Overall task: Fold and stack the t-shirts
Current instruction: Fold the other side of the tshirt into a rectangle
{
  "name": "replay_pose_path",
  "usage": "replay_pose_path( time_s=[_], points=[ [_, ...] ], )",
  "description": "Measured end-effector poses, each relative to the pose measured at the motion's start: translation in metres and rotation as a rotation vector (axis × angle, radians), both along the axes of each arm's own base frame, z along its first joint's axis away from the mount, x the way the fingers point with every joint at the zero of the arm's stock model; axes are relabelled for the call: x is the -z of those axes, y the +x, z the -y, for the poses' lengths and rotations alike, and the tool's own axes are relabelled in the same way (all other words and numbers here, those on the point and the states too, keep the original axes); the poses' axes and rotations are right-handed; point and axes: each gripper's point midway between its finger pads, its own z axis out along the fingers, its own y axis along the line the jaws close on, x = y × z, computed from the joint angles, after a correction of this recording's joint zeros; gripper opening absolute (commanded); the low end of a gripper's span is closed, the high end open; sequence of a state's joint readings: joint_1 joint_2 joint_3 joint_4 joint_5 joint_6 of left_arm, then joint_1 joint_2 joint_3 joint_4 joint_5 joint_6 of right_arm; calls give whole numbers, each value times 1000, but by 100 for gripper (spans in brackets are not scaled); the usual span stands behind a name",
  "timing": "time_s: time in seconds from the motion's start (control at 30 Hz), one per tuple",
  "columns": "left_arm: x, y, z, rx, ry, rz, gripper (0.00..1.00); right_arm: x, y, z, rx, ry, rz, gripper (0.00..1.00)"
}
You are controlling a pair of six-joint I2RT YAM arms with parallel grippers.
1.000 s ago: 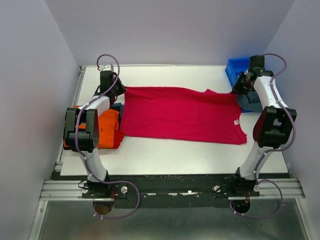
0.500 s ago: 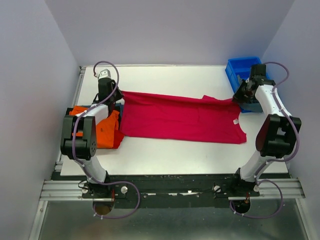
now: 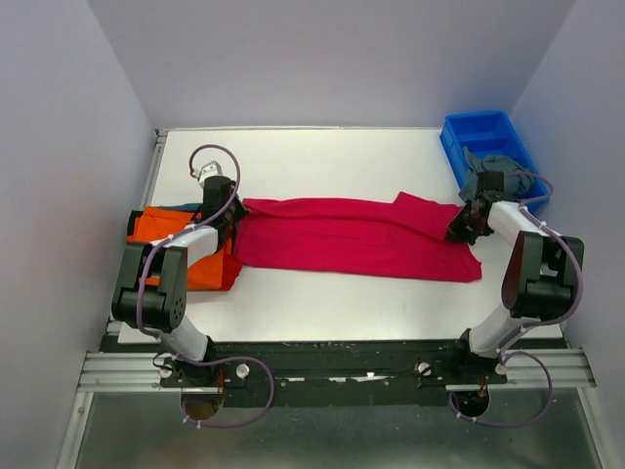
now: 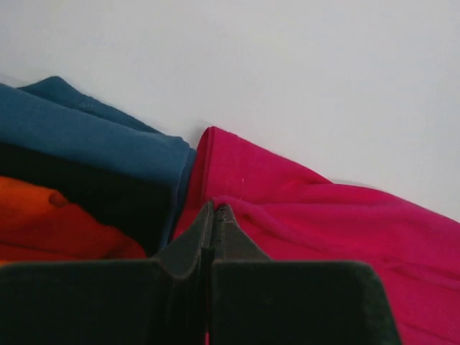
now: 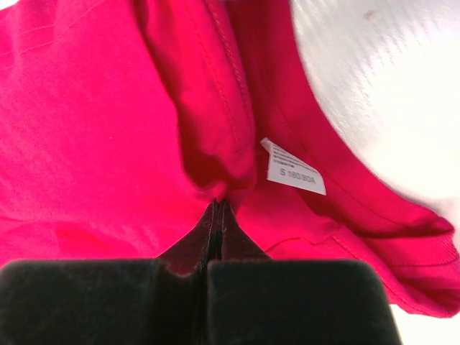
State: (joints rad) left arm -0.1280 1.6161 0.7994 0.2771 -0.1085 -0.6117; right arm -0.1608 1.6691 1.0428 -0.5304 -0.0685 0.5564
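The large crimson-pink t-shirt (image 3: 356, 236) lies across the middle of the table, its far edge folded toward me. My left gripper (image 3: 227, 217) is shut on its left edge (image 4: 287, 208). My right gripper (image 3: 461, 227) is shut on its right edge near the collar and a white size tag (image 5: 291, 171). A stack of folded t-shirts sits at the left: orange (image 3: 186, 244) on top, with blue (image 4: 86, 133), black (image 4: 108, 201) and red (image 4: 65, 237) layers showing in the left wrist view. A grey-blue t-shirt (image 3: 503, 168) lies in the bin.
A blue plastic bin (image 3: 480, 132) stands at the far right corner of the white table (image 3: 322, 156). Grey walls close in the table on three sides.
Both grippers have pulled the far edge of the crimson-pink t-shirt toward me and lowered it, folding the shirt into a narrower band. The right arm has moved away from the bin.
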Motion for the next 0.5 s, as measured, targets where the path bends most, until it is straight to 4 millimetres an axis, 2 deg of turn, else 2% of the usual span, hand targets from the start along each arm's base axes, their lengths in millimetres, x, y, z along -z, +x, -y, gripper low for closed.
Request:
replay_pose_path(
  time_s=[0.03, 0.07, 0.1, 0.13, 0.17, 0.2, 0.23, 0.27, 0.3, 0.33, 0.37, 0.43, 0.5],
  points=[
    [0, -3, 1, -7, 4, -5, 0, 2, -2, 1, 16, -5, 0, 1],
    [1, -6, 0, -16, 8, -14, 4, 3, -4, 3, 31, -15, 1, 1],
    [1, -7, -1, -26, 11, -18, 14, 2, -6, 5, 47, -24, 6, 4],
    [3, -9, -5, -47, 15, -23, 28, 1, -7, 7, 63, -34, 17, 9],
    [4, -11, -7, -57, 17, -26, 40, -1, -7, 8, 76, -41, 30, 24],
    [6, -15, -10, -73, 27, -35, 53, -4, -7, 10, 87, -47, 43, 43],
    [7, -18, -12, -83, 30, -42, 67, -7, -7, 11, 98, -52, 54, 51],
    [8, -20, -14, -93, 32, -50, 73, -9, -5, 12, 111, -56, 66, 57],
    [8, -22, -16, -100, 42, -58, 93, -13, -4, 14, 115, -65, 83, 60],
    [7, -22, -17, -105, 42, -57, 99, -15, -2, 16, 116, -72, 104, 60],
    [4, -22, -17, -109, 39, -52, 99, -18, -3, 16, 115, -81, 128, 60],
    [-9, -18, -18, -117, 44, -30, 99, -28, -9, 16, 109, -92, 175, 59],
    [-23, -13, -19, -127, 48, -12, 94, -44, -7, 16, 93, -106, 224, 58]
  ],
)
